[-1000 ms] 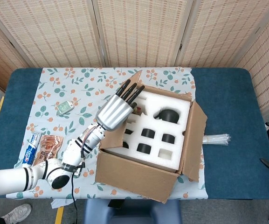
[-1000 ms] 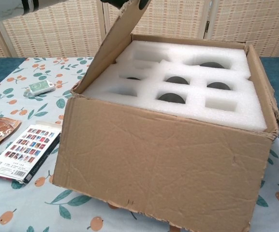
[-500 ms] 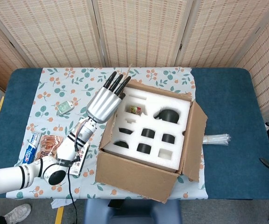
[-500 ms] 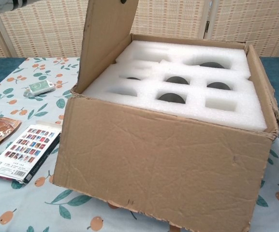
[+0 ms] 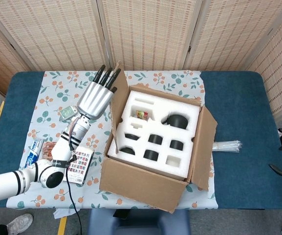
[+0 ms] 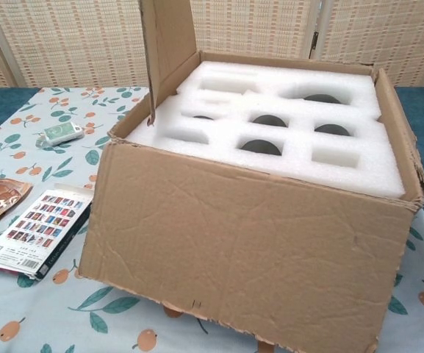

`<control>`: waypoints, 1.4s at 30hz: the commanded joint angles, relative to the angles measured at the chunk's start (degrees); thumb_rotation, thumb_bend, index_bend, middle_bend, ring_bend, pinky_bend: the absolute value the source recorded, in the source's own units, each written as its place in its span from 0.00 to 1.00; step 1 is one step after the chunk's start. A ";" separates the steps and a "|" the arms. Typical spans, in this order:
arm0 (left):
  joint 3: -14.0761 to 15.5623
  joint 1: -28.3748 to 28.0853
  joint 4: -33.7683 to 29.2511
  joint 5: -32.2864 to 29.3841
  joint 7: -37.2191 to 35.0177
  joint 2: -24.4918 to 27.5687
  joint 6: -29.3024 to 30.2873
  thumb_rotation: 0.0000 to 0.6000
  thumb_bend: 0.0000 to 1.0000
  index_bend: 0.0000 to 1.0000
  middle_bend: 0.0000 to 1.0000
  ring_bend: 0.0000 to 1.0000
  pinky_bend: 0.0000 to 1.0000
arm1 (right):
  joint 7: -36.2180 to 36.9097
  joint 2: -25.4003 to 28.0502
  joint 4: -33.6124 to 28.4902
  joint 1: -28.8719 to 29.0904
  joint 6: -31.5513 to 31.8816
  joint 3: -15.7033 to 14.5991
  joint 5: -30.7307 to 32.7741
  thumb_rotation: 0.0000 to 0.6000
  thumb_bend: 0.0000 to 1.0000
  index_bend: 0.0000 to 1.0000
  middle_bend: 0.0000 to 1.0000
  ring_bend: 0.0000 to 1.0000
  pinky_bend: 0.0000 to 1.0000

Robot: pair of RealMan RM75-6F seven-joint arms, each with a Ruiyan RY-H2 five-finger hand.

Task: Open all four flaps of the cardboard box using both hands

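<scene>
Pushing the left flap (image 5: 117, 93) outward with straight, spread fingers of the left hand (image 5: 96, 96), holding nothing, just thumb side against cardboard. Stood near upright, so needed more shove to clear the foam insert (image 5: 155, 132). The right hand is idle, at the edge of shot.

The head view looks almost straight down from high above, taking in the whole table (image 5: 238, 98) from its far edge by the woven screens (image 5: 145, 29) to its near edge, with floor showing at the left. From here the cardboard box (image 5: 145, 183) sits near the middle of the table and is seen from above.

The chest view sits low at the table's near edge and faces the far edge, tilted down. It is close: the box (image 6: 248, 243) fills most of the picture, its near wall foremost.

Both views share the box, the raised flap (image 5: 119, 95) (image 6: 169, 44), and the patterned cloth (image 5: 57, 93) (image 6: 20, 154) at the left.
</scene>
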 commanded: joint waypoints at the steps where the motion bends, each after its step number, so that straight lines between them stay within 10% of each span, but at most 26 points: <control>1: -0.06 0.35 0.39 -1.05 -0.19 0.45 -0.25 1.00 1.00 0.19 0.04 0.00 0.00 | -0.10 -0.03 -0.04 0.02 0.05 0.00 -0.02 0.71 0.11 0.48 0.00 0.00 0.00; 25: -0.60 8.40 -5.56 -2.17 -9.19 9.88 3.64 1.00 1.00 0.20 0.03 0.00 0.00 | -1.73 -0.35 -0.53 0.86 -2.08 -0.04 1.05 0.71 0.11 0.48 0.00 0.00 0.00; 42: 10.82 28.51 -12.62 13.76 -37.17 21.67 5.49 1.00 0.69 0.02 0.03 0.00 0.00 | -13.17 -2.13 -4.02 3.02 -8.97 0.03 5.64 0.92 0.11 0.33 0.00 0.00 0.00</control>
